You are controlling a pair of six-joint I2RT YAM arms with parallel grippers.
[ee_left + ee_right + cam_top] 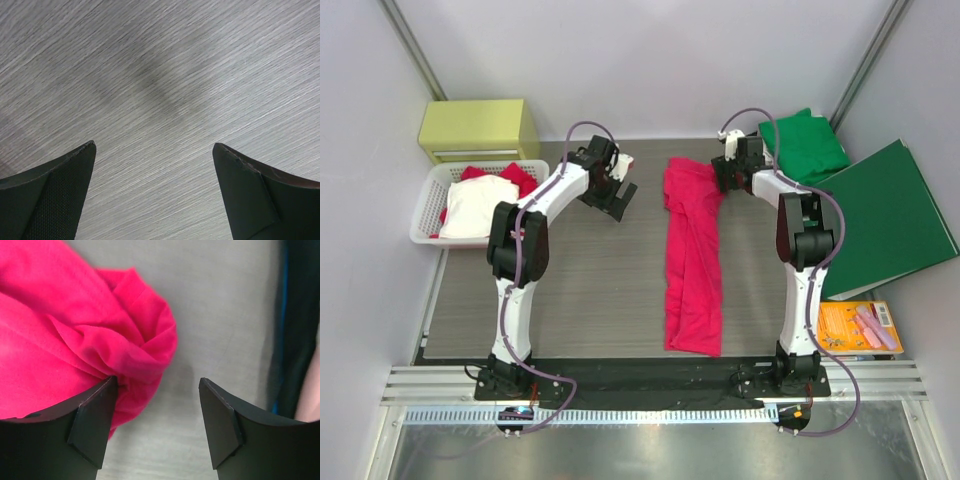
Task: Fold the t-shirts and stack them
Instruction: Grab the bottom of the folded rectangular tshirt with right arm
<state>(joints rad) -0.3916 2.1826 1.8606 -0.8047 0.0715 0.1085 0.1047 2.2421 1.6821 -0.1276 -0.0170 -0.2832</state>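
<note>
right jaws: my right gripper (157, 382) stands apart with nothing clamped; a bunched end of the bright pinkish-red cloth t-shirt (75, 315) lies against the finger at the left of my wrist view, bulging into the gap between the two.
left jaws: my left gripper (155, 145) is spread wide over the bare grey wood-grain table (160, 75), holding nothing.
red shirt: it lies as a long narrow strip down the middle of the table, between my two arms, its far end by my right gripper.
green shirt: the folded green cloth t-shirt (805, 145) sits at the far right, just beside the flat dark-green folder (890, 220).
pale shirt: a pale cloth bundle (480, 205) rests in the white plastic basket (425, 215) at the left.
step: i judge the red shirt folded lengthwise, the cross fold not yet done.
next move: it calls for pinching one end's corners, carrying that end over the other, then stacking on the green one.
writing: none readable; the orange packet (855, 325) bears print too small to tell; no neck label shows.
</note>
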